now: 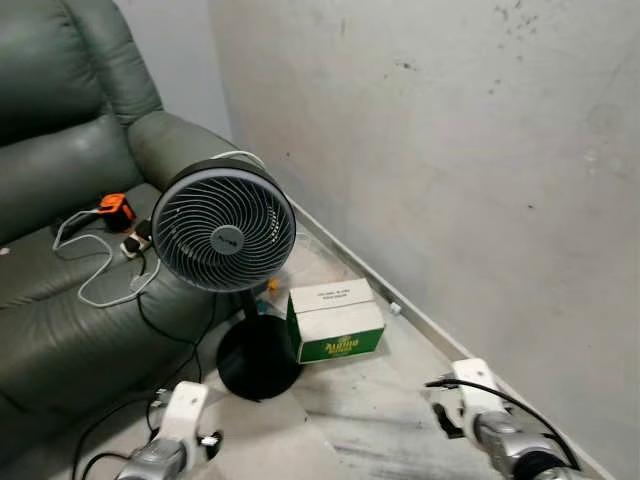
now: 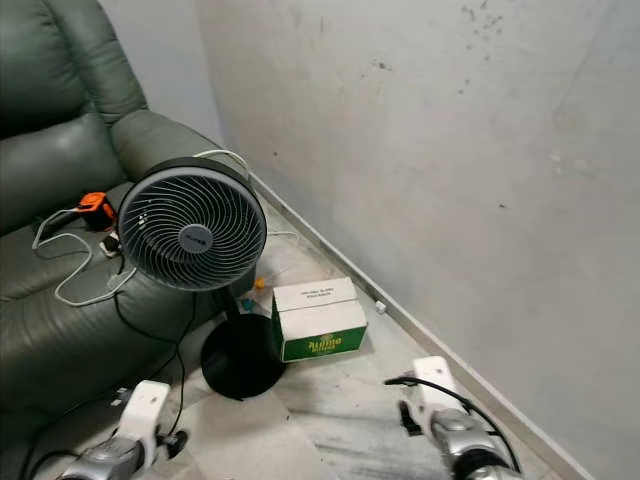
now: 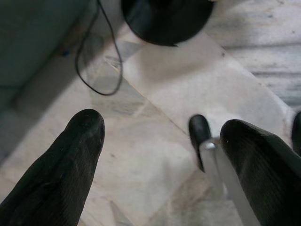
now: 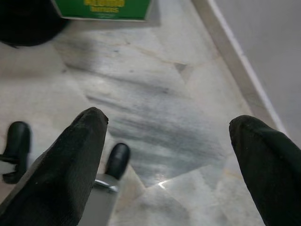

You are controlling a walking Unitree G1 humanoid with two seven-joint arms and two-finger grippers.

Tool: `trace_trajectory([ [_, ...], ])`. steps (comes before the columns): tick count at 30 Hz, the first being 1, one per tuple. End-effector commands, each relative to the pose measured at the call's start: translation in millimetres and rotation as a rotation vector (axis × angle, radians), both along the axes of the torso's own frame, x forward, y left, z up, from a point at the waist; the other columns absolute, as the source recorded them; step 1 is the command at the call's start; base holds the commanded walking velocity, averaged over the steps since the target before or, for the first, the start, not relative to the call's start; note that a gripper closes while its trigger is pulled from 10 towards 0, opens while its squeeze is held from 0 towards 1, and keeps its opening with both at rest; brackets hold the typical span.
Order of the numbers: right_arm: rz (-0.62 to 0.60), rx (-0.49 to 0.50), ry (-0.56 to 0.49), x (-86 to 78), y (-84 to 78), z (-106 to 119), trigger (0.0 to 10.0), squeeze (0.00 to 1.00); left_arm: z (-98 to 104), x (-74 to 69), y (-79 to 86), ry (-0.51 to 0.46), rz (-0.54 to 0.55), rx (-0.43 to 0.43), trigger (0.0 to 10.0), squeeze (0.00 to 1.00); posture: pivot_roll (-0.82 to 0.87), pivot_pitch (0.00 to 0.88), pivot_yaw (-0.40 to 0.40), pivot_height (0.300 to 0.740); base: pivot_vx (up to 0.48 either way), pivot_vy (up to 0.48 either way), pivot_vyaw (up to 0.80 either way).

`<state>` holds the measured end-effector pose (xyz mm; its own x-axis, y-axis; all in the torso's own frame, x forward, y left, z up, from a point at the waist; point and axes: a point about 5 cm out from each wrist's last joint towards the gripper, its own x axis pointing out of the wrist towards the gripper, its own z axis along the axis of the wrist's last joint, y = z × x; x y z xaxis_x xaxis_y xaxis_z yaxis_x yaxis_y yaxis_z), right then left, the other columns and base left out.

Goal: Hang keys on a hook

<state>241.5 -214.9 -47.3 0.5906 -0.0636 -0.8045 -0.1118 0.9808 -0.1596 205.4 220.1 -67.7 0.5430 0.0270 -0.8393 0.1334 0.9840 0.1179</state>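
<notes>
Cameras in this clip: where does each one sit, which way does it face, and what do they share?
Left eye, right eye: on the head, facing forward and down at the fan, green box, sofa and wall; both silver forearms show low in frame.
Left wrist: looks along the open left claw down at the floor and the fan base.
Right wrist: looks along the open right claw at the floor and box.
Shared: fan base and box.

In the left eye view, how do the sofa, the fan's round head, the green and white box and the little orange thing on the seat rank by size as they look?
1. Sofa
2. Fan head
3. Green and white box
4. Orange thing; it lies farther back, which may shrink it somewhat.
</notes>
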Motion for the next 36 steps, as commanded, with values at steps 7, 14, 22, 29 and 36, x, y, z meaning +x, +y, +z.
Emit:
trace_trajectory([
  [7,0.009,-0.021,0.017,-3.6,-6.9,-0.9,10.0,0.00,-0.1,1.5,-4.7,-0.001,-0.017,-0.008,10.0,0.00,-0.02,0.055,0.018,0.740,0.000,0.000,0.00],
  [14,0.049,-0.034,0.019,-2.4,-7.0,0.1,10.0,0.00,0.1,2.0,-5.1,0.002,-0.032,-0.002,10.0,0.00,-0.01,0.059,0.016,0.740,0.000,0.000,0.09],
  [22,0.059,-0.040,0.022,-2.4,-7.4,0.3,10.0,0.00,-0.2,1.7,-5.2,0.013,-0.047,0.010,10.0,0.00,-0.01,0.057,0.015,0.740,0.000,0.000,0.80],
  [29,0.050,-0.034,0.012,-2.2,-7.7,0.5,10.0,0.00,-0.2,1.8,-5.6,0.014,-0.047,0.009,10.0,0.00,-0.01,0.054,0.013,0.740,0.000,0.000,0.46],
  [36,0.023,-0.033,0.014,-2.9,-8.4,0.0,10.0,0.00,0.0,2.3,-6.0,0.007,-0.042,0.008,10.0,0.00,-0.01,0.048,0.012,0.740,0.000,0.000,0.00],
])
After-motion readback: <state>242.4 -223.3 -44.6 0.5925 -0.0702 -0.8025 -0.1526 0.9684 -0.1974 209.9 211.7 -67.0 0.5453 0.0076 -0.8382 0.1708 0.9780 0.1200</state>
